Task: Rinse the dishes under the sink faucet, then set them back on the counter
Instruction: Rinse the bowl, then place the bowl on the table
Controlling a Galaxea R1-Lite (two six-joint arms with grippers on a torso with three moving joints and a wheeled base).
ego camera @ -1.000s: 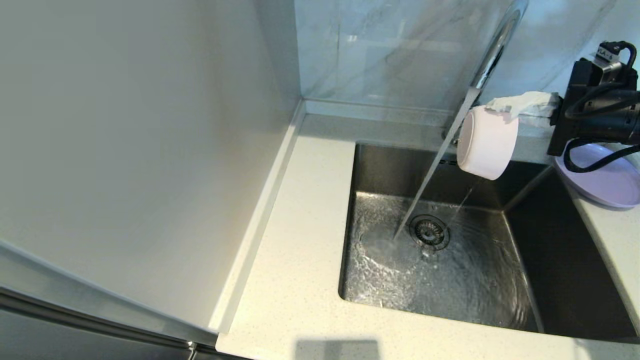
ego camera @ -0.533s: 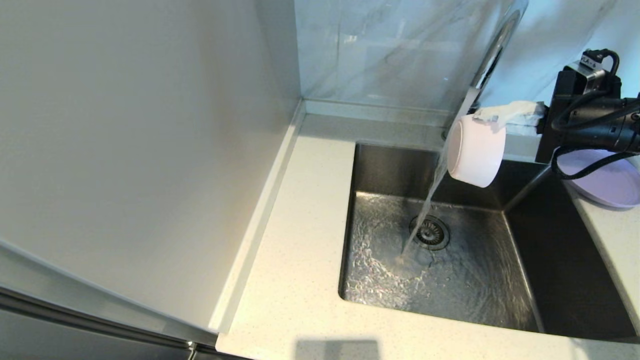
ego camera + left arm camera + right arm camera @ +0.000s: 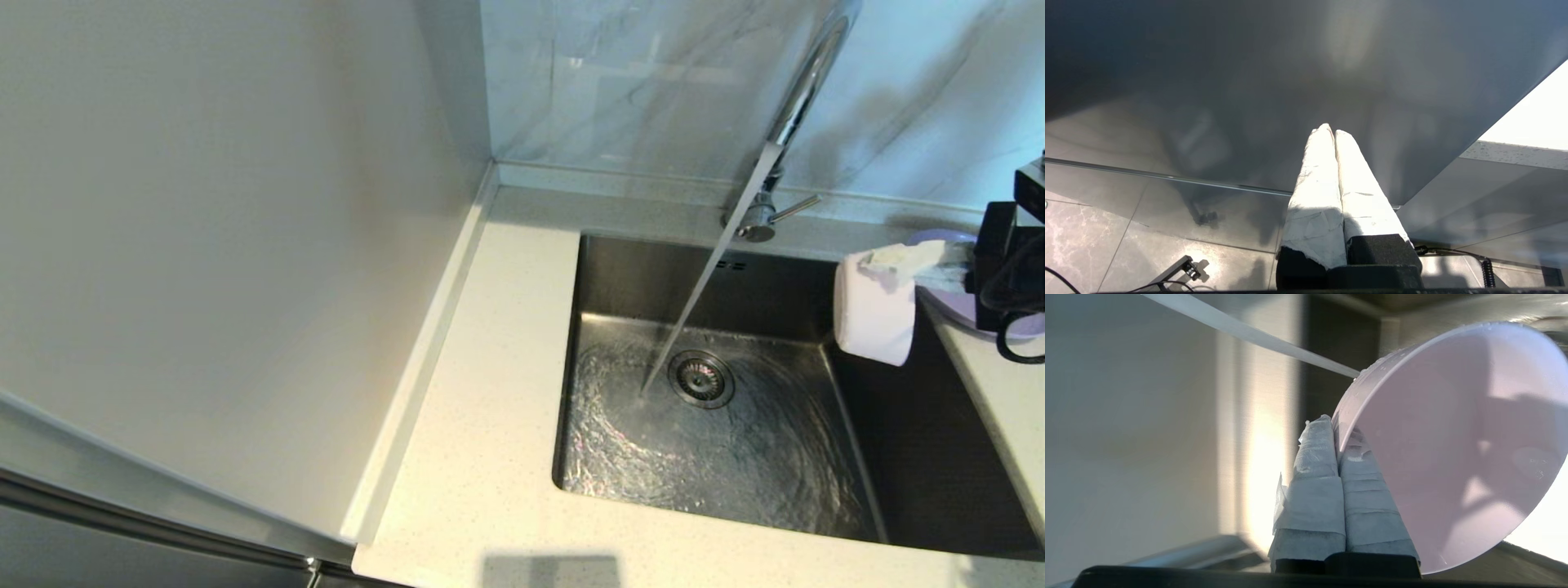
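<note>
The counter [image 3: 482,457] surrounds the sink [image 3: 710,457], where water from the faucet [image 3: 796,98] streams down beside the drain. The lavender plate [image 3: 951,304] lies on the far right counter. The right gripper [image 3: 902,260] pinches the cup [image 3: 873,314] rim at the sink's right edge. The left gripper [image 3: 1329,132] hangs parked, fingers together
</note>
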